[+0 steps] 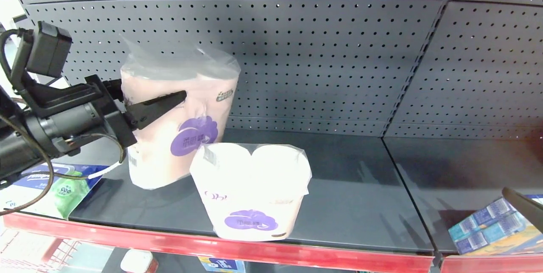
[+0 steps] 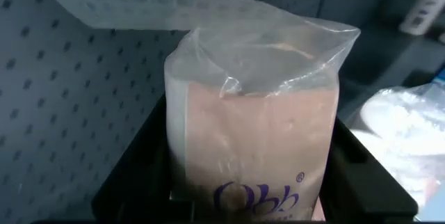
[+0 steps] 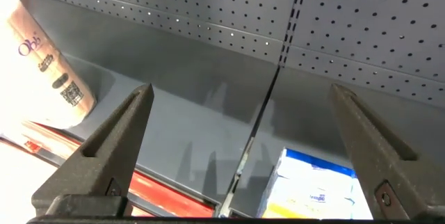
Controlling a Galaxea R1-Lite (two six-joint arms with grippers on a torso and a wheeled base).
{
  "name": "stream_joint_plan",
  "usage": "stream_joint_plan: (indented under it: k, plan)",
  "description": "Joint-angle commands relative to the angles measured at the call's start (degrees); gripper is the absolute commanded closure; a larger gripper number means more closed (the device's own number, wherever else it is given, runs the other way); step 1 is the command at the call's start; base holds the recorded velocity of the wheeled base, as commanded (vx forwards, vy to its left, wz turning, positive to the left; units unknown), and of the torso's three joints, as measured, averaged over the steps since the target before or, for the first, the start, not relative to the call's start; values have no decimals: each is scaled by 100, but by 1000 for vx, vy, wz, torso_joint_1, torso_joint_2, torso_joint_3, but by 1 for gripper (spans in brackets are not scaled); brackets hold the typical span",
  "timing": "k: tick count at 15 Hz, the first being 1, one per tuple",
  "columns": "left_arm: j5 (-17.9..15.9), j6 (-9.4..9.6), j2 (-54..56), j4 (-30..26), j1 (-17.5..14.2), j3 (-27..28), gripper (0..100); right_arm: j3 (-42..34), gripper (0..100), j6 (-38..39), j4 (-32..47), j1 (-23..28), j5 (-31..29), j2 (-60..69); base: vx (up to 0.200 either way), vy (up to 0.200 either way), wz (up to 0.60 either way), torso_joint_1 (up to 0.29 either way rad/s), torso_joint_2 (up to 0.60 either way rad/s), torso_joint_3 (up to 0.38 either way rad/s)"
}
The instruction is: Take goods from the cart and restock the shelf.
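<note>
My left claw [image 1: 167, 94] is clamped on the pink pack of toilet rolls [image 1: 178, 124]. One dark finger lies across its near face; the other is hidden behind it. In the left wrist view the two fingers [image 2: 135, 175] press against either side of the pack [image 2: 254, 140], with the loose clear wrap bunched above. The pack is a little tilted, at the left part of the shelf [image 1: 352, 188], though I cannot tell whether its base bears any weight on the board.

Just in front and to the right, a white pack [image 1: 250, 188] sits near the red lip [image 1: 305, 254], close to the pink one. Blue and green packets [image 1: 59, 190] lie flat at the shelf's left end, under my wrist.

The shelf is dark grey metal with a pegboard back wall [image 1: 297, 52], and an upright post [image 1: 418, 65] splits it into two bays.

My left arm comes in from the left, roughly level, with its forearm pointing across at the pack.

My right claw [image 3: 243, 113] is spread wide with nothing in it, low before the seam between the bays. One finger tip [image 1: 526, 205] shows at the lower right, above a blue box [image 1: 483, 226] in the right bay.
</note>
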State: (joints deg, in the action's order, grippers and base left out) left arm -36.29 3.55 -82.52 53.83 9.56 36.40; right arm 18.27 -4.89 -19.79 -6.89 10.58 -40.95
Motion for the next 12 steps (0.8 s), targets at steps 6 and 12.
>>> stream_joint_plan:
  k: [6,12]
  plan:
    - [-941,-944,-1179,1578,-121,104,100,36,0,-3,-8,-6,32,-221,0,0,0,0,0,0]
    - [-1592,-970,-2146,2685,-121,306,100,106,0,-3,1,-6,76,-273,0,0,0,0,0,0]
